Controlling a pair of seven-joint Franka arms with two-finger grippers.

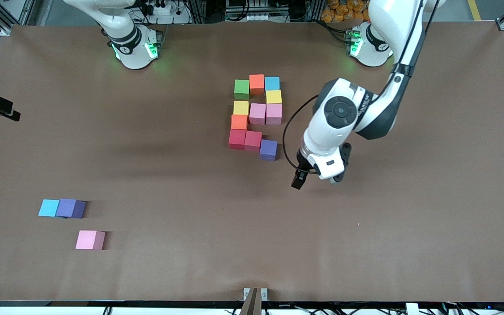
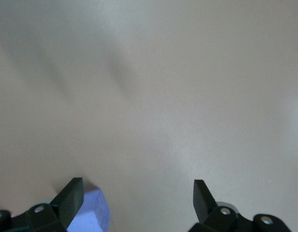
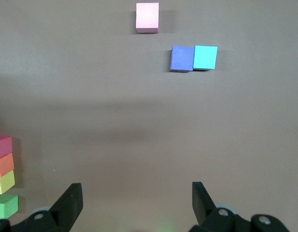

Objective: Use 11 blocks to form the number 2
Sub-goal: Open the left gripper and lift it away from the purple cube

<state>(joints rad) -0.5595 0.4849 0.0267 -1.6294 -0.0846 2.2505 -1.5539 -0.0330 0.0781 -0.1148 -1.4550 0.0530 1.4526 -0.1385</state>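
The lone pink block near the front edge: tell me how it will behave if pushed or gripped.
The pink block is a flat-faced cube resting flat on the table, so it would probably slide rather than roll or tip. Its matte surface suggests it is unlikely to slip in a grip. It looks light for its size, so a light nudge may move it.

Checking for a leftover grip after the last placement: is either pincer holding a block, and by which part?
Nothing is held. The left pincer hangs open beside the purple block; the right pincer is open over bare table.
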